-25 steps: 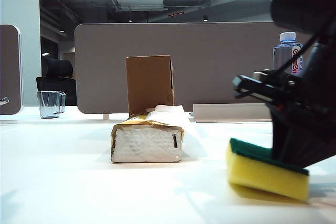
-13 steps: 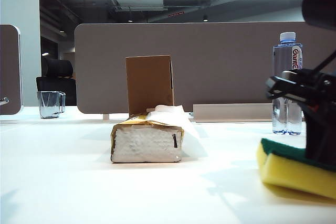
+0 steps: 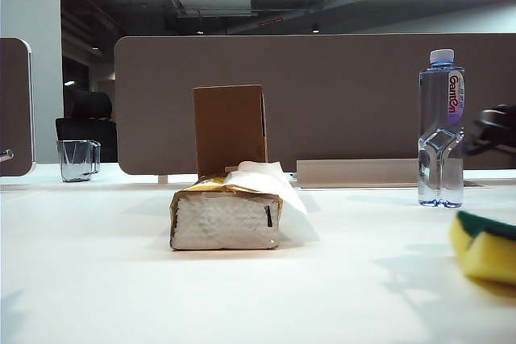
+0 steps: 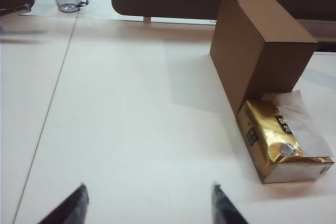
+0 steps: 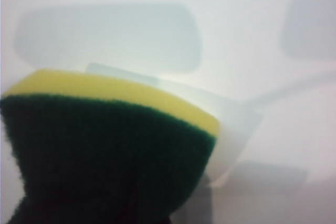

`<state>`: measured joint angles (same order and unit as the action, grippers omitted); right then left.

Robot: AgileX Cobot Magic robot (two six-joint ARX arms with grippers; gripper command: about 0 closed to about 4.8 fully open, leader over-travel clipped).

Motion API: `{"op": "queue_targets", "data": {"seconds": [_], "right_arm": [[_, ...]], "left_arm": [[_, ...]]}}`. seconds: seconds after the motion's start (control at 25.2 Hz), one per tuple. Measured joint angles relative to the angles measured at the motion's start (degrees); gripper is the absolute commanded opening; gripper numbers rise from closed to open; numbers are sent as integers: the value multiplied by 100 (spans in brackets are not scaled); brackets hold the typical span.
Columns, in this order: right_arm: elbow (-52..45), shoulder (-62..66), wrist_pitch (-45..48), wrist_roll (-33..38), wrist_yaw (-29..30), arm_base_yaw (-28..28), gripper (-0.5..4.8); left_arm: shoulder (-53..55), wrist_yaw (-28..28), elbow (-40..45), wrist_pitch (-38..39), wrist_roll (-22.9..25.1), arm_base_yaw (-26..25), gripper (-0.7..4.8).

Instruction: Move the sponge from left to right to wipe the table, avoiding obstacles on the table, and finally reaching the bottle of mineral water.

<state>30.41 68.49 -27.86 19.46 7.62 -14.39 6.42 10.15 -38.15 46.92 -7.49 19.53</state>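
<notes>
Two grippers: left spread above table; right pinching sponge.
Sponge: at bottle's 5 o'clock.

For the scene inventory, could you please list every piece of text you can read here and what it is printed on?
"Gan": red sideways lettering on the label of the bottle of mineral water; the rest curves out of sight.
Tissue pack: dark badges with gold characters, too small and blurred to read.
Cardboard box, sponge, glass mug: no text visible.
</notes>
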Motion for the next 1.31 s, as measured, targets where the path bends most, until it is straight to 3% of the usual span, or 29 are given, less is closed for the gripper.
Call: {"op": "queue_targets", "data": {"seconds": [0.24,0.48,1.31], "right_arm": [[-11,-192,-321,-446,-33,531,-9],[-31,-446,-662,-1005,79,1532,-9],[116,181,168,-1078,118,1541,-9]], "left_arm": [[0,15,0,0,0,0,300],[0,20,0,0,0,0,300],[0,105,0,-59,-2,0,300]]}}
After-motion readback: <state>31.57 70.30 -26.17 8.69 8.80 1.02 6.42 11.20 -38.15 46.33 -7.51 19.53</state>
